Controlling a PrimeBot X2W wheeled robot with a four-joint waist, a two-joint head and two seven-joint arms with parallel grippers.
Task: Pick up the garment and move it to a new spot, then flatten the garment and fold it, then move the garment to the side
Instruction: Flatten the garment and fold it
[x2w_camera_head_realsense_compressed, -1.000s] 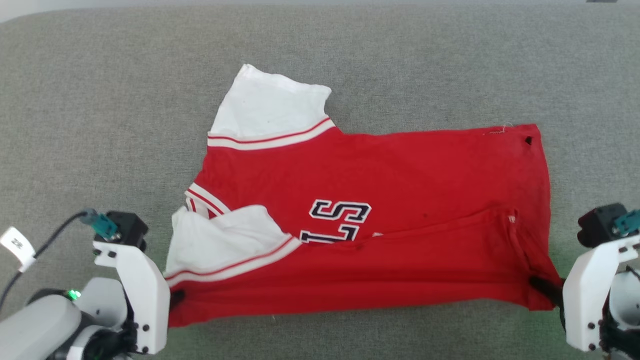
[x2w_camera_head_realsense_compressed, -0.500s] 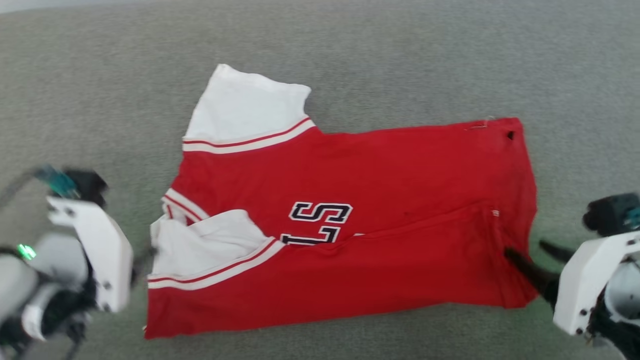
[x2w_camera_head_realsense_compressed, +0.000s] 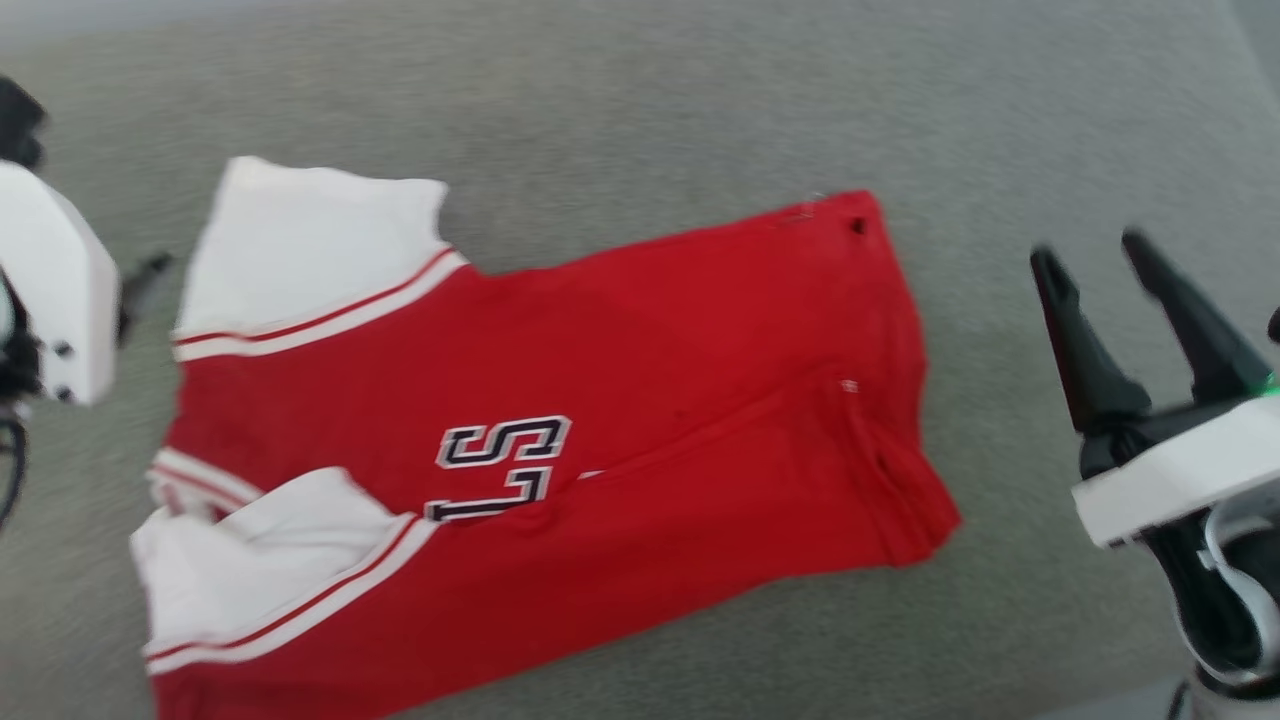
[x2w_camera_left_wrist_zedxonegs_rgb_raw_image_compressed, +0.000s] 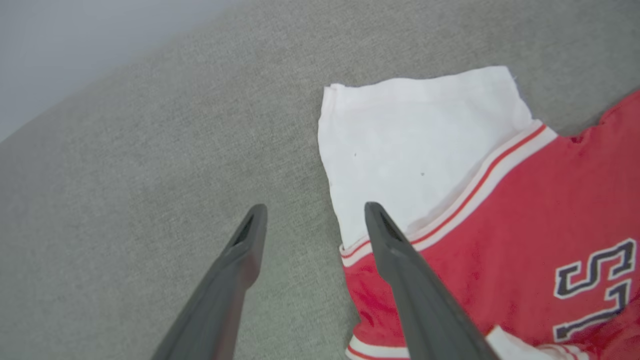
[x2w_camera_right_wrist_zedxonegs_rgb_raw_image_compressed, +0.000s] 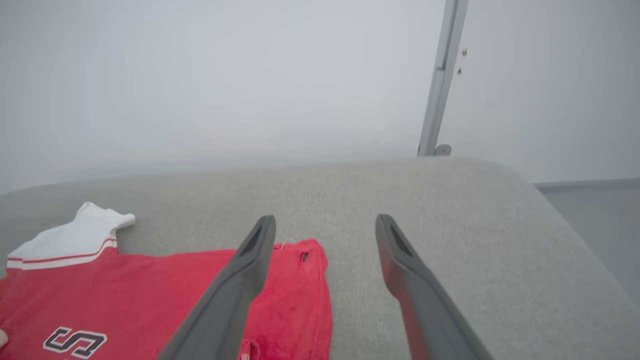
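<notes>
- The garment (x2w_camera_head_realsense_compressed: 560, 400) lies across the middle and lower left of the head view on the grey upholstered surface (x2w_camera_head_realsense_compressed: 640, 120), its near long edge doubled over onto the body.
- Both hands are empty. The left gripper (x2w_camera_left_wrist_zedxonegs_rgb_raw_image_compressed: 315, 210) hangs spread, one finger over the far white sleeve (x2w_camera_head_realsense_compressed: 310, 230). The right gripper (x2w_camera_head_realsense_compressed: 1090, 250) gapes at the right, apart from the hem.
- Likely trouble: a pinch may take only the top layer of the thin jersey, so the fold peels open.
- A drag could bunch the cloth on the nubbly weave and skew it further.
- The near sleeve (x2w_camera_head_realsense_compressed: 250, 560) sits rumpled and could fold in lumpy.
- The knit looks soft and limp, with striped trim bands, stitched lettering (x2w_camera_head_realsense_compressed: 500, 465) and a small hole (x2w_camera_head_realsense_compressed: 857, 227) by the far hem corner.
</notes>
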